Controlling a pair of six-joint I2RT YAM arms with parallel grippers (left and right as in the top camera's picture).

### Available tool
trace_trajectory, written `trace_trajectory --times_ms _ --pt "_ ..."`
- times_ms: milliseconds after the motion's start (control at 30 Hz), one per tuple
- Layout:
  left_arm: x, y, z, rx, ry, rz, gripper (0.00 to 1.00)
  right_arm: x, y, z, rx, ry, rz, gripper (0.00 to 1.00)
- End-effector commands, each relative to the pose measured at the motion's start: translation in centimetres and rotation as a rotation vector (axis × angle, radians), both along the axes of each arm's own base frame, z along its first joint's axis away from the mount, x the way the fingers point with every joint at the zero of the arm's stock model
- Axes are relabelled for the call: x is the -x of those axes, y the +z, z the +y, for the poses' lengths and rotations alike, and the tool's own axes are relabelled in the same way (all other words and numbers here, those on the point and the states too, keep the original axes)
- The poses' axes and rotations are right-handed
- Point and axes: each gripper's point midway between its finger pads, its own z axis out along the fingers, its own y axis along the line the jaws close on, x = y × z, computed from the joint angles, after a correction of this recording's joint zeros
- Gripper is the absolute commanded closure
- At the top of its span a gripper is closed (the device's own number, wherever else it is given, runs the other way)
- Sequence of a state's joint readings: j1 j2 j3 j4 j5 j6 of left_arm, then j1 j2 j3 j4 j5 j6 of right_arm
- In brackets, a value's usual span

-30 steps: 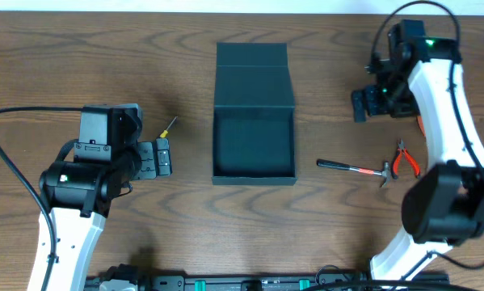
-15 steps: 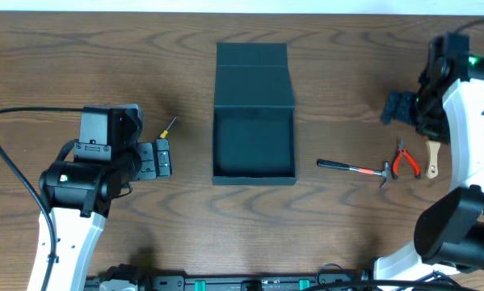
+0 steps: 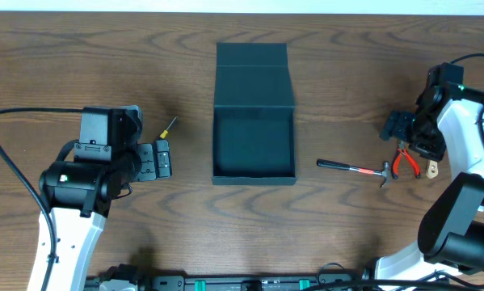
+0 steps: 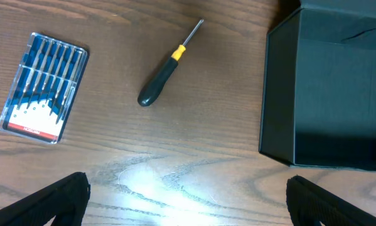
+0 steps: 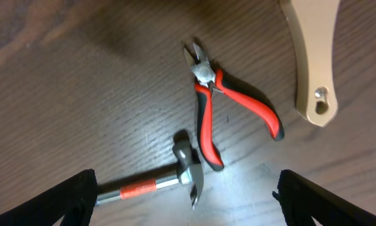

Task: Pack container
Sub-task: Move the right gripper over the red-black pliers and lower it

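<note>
we find the container [image 3: 254, 145] empty, hammer [image 3: 351, 166] and pliers [image 3: 406, 162] outside; our left claw [image 4: 188, 198] and right claw [image 5: 188, 194] are wide, empty.

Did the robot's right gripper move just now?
Yes. In the overhead view the right gripper has shifted rightward, farther from the container, and nearer the red pliers.
</note>
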State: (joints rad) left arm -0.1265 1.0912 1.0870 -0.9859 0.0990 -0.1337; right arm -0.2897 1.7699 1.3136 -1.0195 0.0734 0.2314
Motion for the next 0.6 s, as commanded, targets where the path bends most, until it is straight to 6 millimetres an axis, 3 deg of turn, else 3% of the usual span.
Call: trace_trajectory --times_ms 0,300,567 --pt "-0.1 0.7 -0.2 0.002 -0.014 -0.014 0.02 0.5 -1.1 0.4 -0.008 -0.014 0.01 0.07" --pt "-0.1 0.7 -0.2 0.002 -0.014 -0.014 0.02 1.4 -4.3 0.6 -0.005 -0.018 0.001 0.07" --pt "-0.1 0.7 -0.2 0.002 -0.014 -0.014 0.02 1.5 -5.7 0.6 0.001 -0.017 -0.019 0.07"
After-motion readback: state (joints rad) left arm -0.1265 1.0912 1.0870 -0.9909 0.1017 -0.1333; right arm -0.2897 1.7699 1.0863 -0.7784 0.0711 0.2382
